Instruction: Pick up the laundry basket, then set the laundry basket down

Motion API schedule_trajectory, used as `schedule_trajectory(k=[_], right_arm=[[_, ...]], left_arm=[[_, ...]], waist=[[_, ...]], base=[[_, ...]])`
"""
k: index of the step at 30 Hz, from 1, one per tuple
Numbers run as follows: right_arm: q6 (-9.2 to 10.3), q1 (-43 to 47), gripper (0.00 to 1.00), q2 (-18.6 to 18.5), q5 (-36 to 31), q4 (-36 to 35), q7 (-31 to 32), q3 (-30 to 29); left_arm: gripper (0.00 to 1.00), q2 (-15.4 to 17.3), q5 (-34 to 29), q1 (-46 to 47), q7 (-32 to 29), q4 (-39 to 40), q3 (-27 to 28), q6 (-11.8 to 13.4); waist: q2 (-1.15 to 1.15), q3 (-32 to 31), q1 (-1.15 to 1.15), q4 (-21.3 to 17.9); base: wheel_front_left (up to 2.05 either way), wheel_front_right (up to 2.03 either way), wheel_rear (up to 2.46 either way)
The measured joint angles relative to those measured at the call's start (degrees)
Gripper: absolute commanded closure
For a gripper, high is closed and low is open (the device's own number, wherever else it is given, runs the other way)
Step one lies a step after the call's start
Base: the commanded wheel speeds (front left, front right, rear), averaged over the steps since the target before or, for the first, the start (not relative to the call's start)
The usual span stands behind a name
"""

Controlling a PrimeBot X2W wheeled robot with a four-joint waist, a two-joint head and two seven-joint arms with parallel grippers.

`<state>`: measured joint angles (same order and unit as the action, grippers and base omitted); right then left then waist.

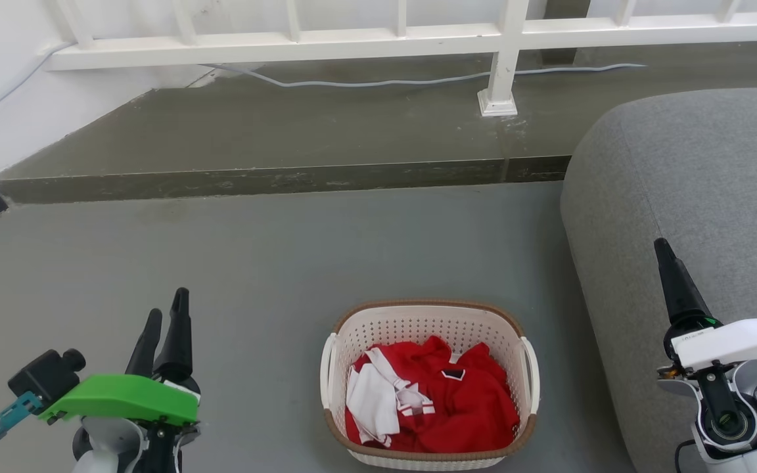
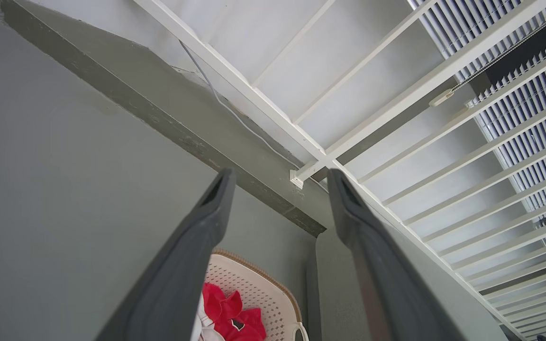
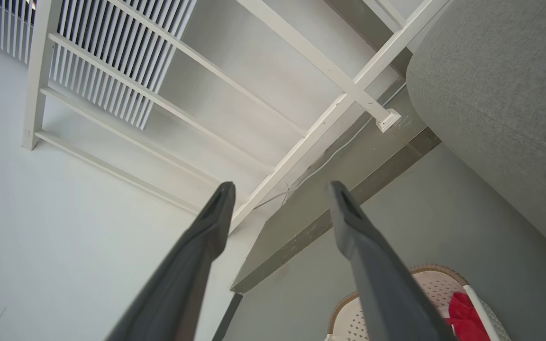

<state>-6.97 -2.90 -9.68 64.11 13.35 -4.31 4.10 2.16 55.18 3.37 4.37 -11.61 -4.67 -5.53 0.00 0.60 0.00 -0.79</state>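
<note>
The laundry basket (image 1: 428, 322) (cream, brown-rimmed) sits upright on the floor holding red-and-white clothes.

Soft, even light fills all three views, bright but without harsh glare. The grey floor (image 1: 253, 263) is matte and carries only faint, diffuse shadows. The white railing (image 1: 352, 43) and the wall behind it are close to washed out. The head view is sharp throughout. In both wrist views straight rails splay towards the edges, and the dark fingers (image 2: 192, 265) look slightly soft near the lens.
</note>
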Motion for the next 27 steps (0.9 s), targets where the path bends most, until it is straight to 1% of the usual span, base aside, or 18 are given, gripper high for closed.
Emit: schedule_trajectory(k=[3, 8, 11, 13, 25, 27], right_arm=[[0.02, -0.2, 0.00, -0.5, -3.4, 0.0, -0.5, 0.3], [0.51, -0.5, 0.00, -0.5, -8.2, -0.3, -1.4, 0.3], [0.52, -0.6, 0.00, -0.4, -10.3, -0.4, -2.2, 0.5], [0.52, -0.6, 0.00, -0.3, -11.8, -0.4, -2.5, 0.8], [0.52, -0.6, 0.00, -0.2, -19.4, -0.4, -4.4, 1.6], [0.52, -0.6, 0.00, -0.1, -20.6, -0.4, -5.0, 1.6]], left_arm=[[0.00, 0.0, -1.6, 0.0, 0.5, 0.4, -0.7, 0.1], [0.00, -0.1, -7.0, 0.0, 1.4, 1.2, -1.6, 0.6], [0.00, -0.1, -8.3, 0.0, 2.2, 1.5, -2.0, 0.6], [0.00, -0.1, -10.3, 0.0, 2.5, 1.8, -2.5, 1.0], [0.00, -0.1, -18.0, 0.0, 4.8, 3.3, -4.3, 1.1], [0.00, -0.1, -18.9, 0.0, 4.9, 3.5, -4.6, 1.5]], waist=[[0.00, 0.0, 0.00, -0.1], [0.00, 0.1, 0.00, -0.2], [0.00, 0.2, 0.00, -0.3], [0.00, 0.2, 0.00, -0.3], [0.00, 0.4, 0.00, -0.5], [0.00, 0.5, 0.00, -0.5]], base=[[0.00, 0.00, 0.00], [0.00, 0.00, 0.00], [0.00, 0.00, 0.00], [0.00, 0.00, 0.00], [0.00, 0.00, 0.00], [0.00, 0.00, 0.00]])
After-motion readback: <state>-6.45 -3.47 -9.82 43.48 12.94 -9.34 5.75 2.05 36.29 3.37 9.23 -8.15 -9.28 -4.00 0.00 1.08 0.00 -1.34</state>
